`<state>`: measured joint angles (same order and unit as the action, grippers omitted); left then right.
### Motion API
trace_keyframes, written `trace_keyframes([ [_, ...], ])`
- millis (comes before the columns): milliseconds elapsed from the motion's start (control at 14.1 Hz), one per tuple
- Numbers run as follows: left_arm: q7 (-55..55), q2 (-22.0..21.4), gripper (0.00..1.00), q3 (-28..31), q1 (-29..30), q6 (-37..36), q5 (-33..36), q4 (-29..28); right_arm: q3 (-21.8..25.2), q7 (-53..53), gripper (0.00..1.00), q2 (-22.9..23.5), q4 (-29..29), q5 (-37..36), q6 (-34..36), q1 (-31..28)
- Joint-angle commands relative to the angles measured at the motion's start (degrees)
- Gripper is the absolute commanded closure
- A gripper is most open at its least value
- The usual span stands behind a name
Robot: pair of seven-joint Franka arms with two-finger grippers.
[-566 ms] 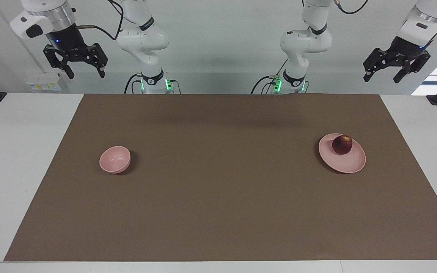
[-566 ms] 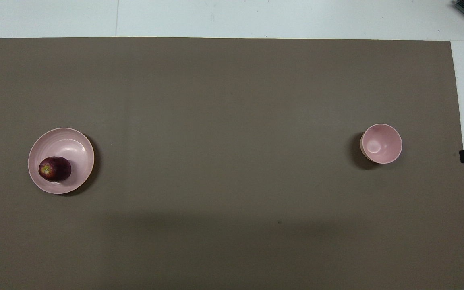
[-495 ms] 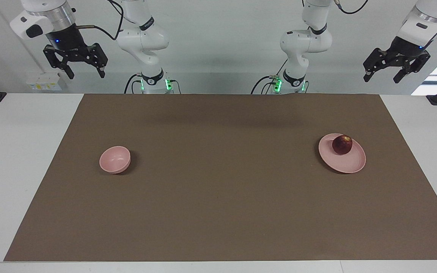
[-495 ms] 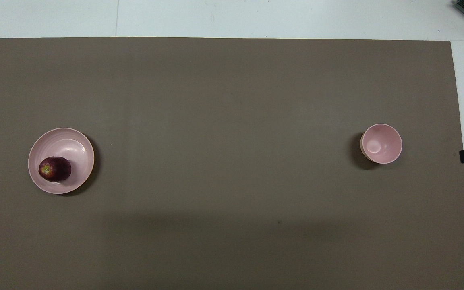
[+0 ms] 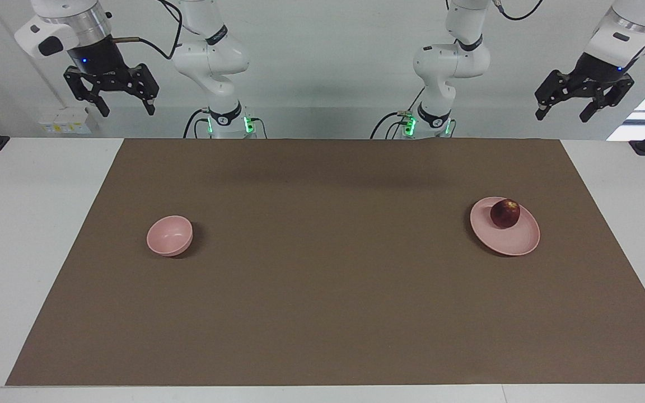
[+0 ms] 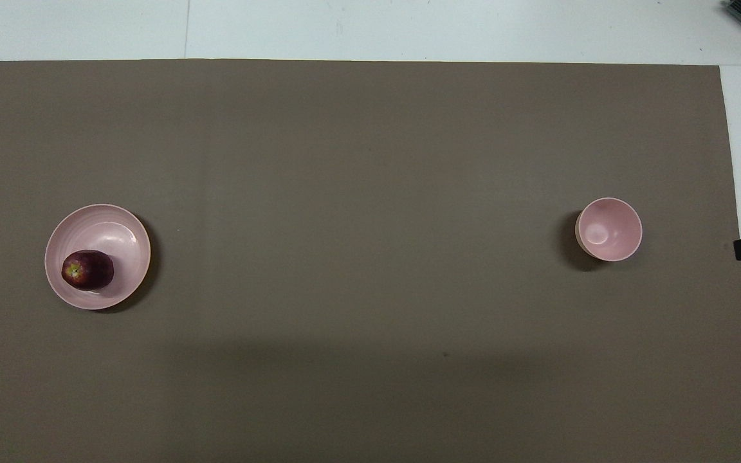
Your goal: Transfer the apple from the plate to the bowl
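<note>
Shifting only slightly above the table's edge, the left gripper — jaws spread, empty — and the waiting right gripper, likewise agape, leave the apple on its plate; the bowl stays empty — transfer unstarted.

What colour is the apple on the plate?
The apple is dark red with a small yellowish patch, seen best in the overhead view.

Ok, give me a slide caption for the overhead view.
Apple resting on the plate, bowl empty at the right arm's end of the brown mat.
</note>
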<state>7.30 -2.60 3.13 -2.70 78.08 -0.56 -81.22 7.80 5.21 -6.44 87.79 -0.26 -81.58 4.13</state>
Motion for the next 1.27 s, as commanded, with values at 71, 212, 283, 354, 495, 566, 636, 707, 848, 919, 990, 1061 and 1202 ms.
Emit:
trace_keyframes([
  [71,-0.18,-1.35,0.0,-0.59,-1.08,0.94,-0.23,-1.4,-0.24,-0.2,0.0,-0.68,1.07,0.35,-0.86,-0.53],
  [212,-0.36,-1.35,0.0,-0.59,-1.08,1.02,-0.23,-1.49,-0.24,-0.11,0.0,-0.68,1.07,0.35,-0.86,-0.53],
  [283,-0.36,-1.35,0.0,-0.59,-1.08,1.03,-0.23,-1.49,-0.24,-0.2,0.0,-0.68,1.07,0.35,-0.86,-0.53],
  [354,-0.45,-1.35,0.0,-0.59,-1.08,0.94,-0.23,-1.57,-0.24,-0.11,0.0,-0.68,1.07,0.35,-0.86,-0.53],
  [495,-0.45,-1.44,0.0,-0.59,-0.99,1.03,-0.23,-1.57,-0.24,-0.2,0.0,-0.68,1.07,0.35,-0.86,-0.53],
  [566,-0.1,-1.53,0.0,-0.59,-0.91,1.03,-0.23,-1.66,-0.24,-0.2,0.0,-0.68,1.07,0.35,-0.86,-0.53],
  [636,0.34,-1.53,0.0,-0.59,-0.82,1.03,-0.23,-1.66,-0.24,-0.2,0.0,-0.68,1.07,0.35,-0.86,-0.53],
  [707,0.34,-1.53,0.0,-0.59,-0.82,0.94,-0.23,-1.75,-0.24,-0.2,0.0,-0.68,1.07,0.35,-0.86,-0.53],
  [848,0.34,-1.53,0.0,-0.59,-0.55,1.02,-0.23,-1.84,-0.24,-0.2,0.0,-0.68,1.07,0.35,-0.86,-0.53],
  [919,0.43,-1.53,0.0,-0.59,-0.47,1.03,-0.23,-1.84,-0.24,-0.2,0.0,-0.68,1.07,0.35,-0.86,-0.53],
  [990,0.43,-1.62,0.0,-0.59,-0.38,1.03,-0.23,-1.84,-0.24,-0.2,0.0,-0.68,1.07,0.35,-0.86,-0.53],
  [1061,0.43,-1.62,0.0,-0.59,-0.38,1.03,-0.23,-1.92,-0.24,-0.2,0.0,-0.68,1.07,0.35,-0.86,-0.53],
  [1202,0.52,-1.71,0.0,-0.58,-0.38,1.2,-0.23,-2.01,-0.24,-0.2,0.0,-0.68,1.07,0.35,-0.86,-0.53],
])
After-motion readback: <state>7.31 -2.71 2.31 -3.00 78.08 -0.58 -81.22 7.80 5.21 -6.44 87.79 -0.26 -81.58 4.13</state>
